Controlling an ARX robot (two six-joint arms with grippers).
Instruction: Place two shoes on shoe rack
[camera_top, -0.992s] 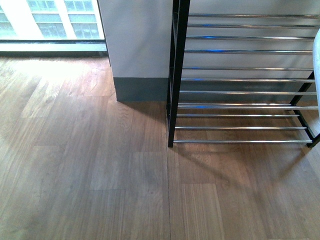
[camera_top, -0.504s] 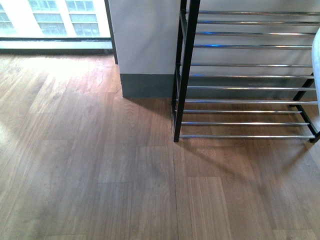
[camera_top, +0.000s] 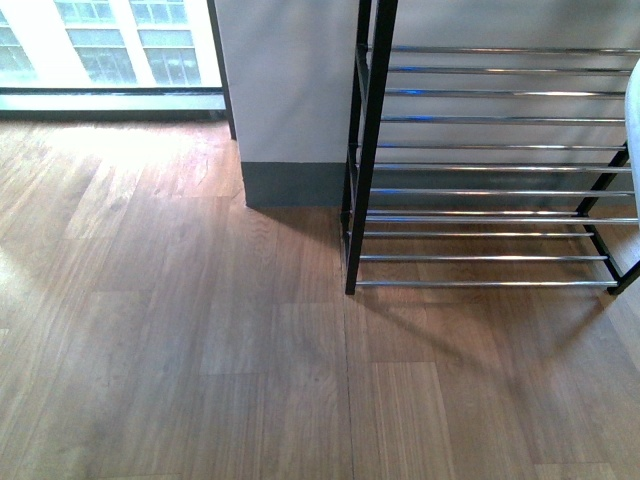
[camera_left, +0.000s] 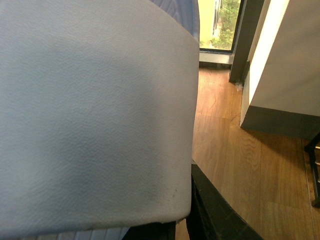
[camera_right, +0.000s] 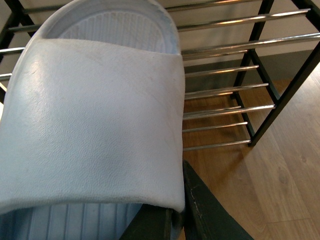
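Observation:
My left gripper (camera_left: 182, 220) is shut on a pale blue slide (camera_left: 95, 115), whose strap fills most of the left wrist view. One dark finger (camera_left: 210, 215) shows beside its edge, above bare floor. In the right wrist view my right gripper (camera_right: 177, 215) is shut on the other pale blue slide (camera_right: 95, 125), held just in front of the shoe rack (camera_right: 225, 70). In the front view the shoe rack (camera_top: 500, 170) stands at the right against the wall, its chrome bars bare. A pale sliver of a slide (camera_top: 633, 110) shows at the right edge there.
A white wall pillar (camera_top: 290, 90) with a grey skirting stands just left of the rack's black post (camera_top: 365, 150). A window (camera_top: 110, 45) lies at the far left. Wooden floor (camera_top: 200, 350) stretches in front.
The front view has shifted: the rack's left post sits a little further right than a second ago, and its bars sit lower than half a second ago.

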